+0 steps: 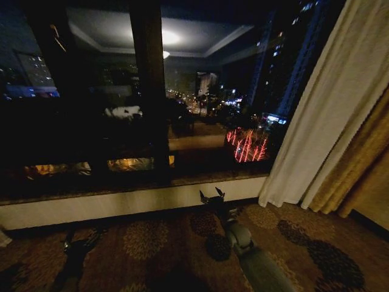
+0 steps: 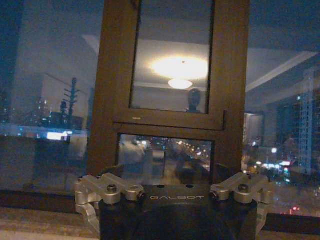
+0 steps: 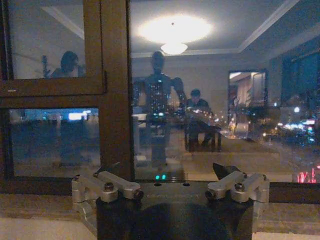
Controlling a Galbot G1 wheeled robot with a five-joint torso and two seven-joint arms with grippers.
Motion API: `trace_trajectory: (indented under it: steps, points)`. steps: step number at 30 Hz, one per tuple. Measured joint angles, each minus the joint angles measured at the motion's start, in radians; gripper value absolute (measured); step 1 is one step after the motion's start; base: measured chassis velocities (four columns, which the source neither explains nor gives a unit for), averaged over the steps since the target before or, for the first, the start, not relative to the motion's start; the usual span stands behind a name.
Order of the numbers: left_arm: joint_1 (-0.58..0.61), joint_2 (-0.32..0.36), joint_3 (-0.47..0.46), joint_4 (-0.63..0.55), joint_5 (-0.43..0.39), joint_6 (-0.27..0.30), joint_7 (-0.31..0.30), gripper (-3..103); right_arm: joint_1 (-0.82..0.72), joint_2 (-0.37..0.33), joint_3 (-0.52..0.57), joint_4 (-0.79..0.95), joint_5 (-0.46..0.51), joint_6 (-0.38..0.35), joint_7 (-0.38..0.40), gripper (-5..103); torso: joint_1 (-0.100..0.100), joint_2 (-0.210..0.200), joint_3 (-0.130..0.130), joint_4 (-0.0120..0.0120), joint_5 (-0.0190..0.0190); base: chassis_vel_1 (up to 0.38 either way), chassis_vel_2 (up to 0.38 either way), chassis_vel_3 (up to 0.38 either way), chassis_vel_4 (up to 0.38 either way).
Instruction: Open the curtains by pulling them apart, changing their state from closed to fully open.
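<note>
One sheer cream-white panel of the curtains (image 1: 316,109) hangs bunched at the right side of the window, beside a golden-yellow drape (image 1: 358,164). The dark glass (image 1: 206,103) to its left is uncovered. My right gripper (image 1: 211,194) is held low in front of the windowsill (image 1: 121,204), open and holding nothing, well left of the panel. Down at the lower left over the carpet is my left gripper (image 1: 78,244), its finger links spread wide in the left wrist view, also holding nothing.
A dark vertical window frame (image 1: 149,91) divides the glass. The pale wall below the sill runs across the view. Patterned carpet (image 1: 292,243) covers the floor. City lights and room reflections show in the panes.
</note>
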Motion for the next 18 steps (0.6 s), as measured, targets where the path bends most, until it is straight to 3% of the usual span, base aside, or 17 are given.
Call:
trace_trajectory:
  steps: [18]
  points:
    - [0.000,0.000,0.000,0.000,0.000,0.000,0.000,100,0.000,0.000,0.000,0.000,0.000,0.000,0.000,100,-0.001,0.000,0.000,0.0000,-0.0002,0.011,-0.003,-0.011,0.007]
